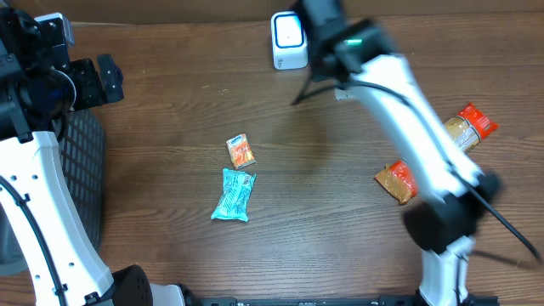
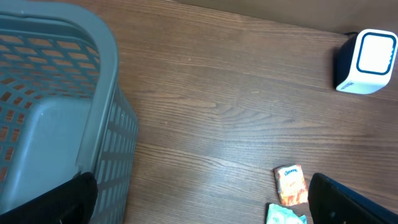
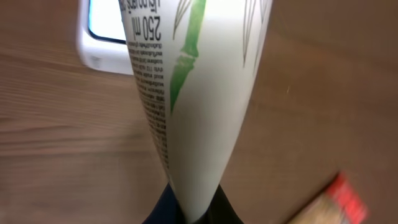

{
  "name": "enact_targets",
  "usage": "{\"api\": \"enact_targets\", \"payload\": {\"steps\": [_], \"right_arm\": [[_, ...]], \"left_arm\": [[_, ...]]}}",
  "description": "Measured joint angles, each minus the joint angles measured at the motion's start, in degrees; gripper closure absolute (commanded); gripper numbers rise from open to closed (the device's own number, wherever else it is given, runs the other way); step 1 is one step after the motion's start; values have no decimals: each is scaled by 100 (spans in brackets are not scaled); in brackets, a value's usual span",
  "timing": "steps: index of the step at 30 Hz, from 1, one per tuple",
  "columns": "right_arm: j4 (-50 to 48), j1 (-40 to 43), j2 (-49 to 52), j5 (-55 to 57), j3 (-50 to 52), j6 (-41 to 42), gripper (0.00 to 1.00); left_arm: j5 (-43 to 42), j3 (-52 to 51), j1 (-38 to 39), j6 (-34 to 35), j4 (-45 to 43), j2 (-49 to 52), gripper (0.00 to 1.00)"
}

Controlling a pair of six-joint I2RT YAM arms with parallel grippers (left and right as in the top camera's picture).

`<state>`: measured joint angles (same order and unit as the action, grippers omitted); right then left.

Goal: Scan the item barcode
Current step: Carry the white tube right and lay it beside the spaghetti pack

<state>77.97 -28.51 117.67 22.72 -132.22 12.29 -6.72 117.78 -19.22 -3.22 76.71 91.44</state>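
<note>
My right gripper point(image 3: 193, 215) is shut on the flat end of a white tube point(image 3: 199, 93) with green bamboo print and small black text. The tube points toward the white barcode scanner point(image 3: 102, 37), whose window shows just past its left side. From overhead the scanner point(image 1: 289, 40) stands at the table's far edge, and the right arm's wrist point(image 1: 327, 42) hovers right beside it, hiding the tube. My left gripper point(image 2: 205, 211) hangs open over bare wood with nothing between its fingers point(image 2: 348, 202). It sits at the far left point(image 1: 102, 78).
A grey mesh basket point(image 2: 93, 93) stands at the left edge point(image 1: 81, 170). A small orange packet point(image 1: 240, 151) and a teal packet point(image 1: 233, 195) lie mid-table. One long orange-red packet lies at the right, partly under the right arm.
</note>
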Motion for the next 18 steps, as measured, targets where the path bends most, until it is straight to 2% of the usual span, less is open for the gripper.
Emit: {"api": "enact_targets", "payload": {"steps": [3,6,10,18], "right_arm": [[658,511,-629,-909,-127,739,96],[804,1097,-750,-1368,-85,1193,96],[269,1893,-549,-1921,599,1556,96],[-1091,2951,-328,-3410,2997,1705,96]], "left_arm": [[0,0,-2,0,0,0,0],[2,0,0,0,0,0,0],[2,0,0,0,0,0,0],[2,0,0,0,0,0,0]]}}
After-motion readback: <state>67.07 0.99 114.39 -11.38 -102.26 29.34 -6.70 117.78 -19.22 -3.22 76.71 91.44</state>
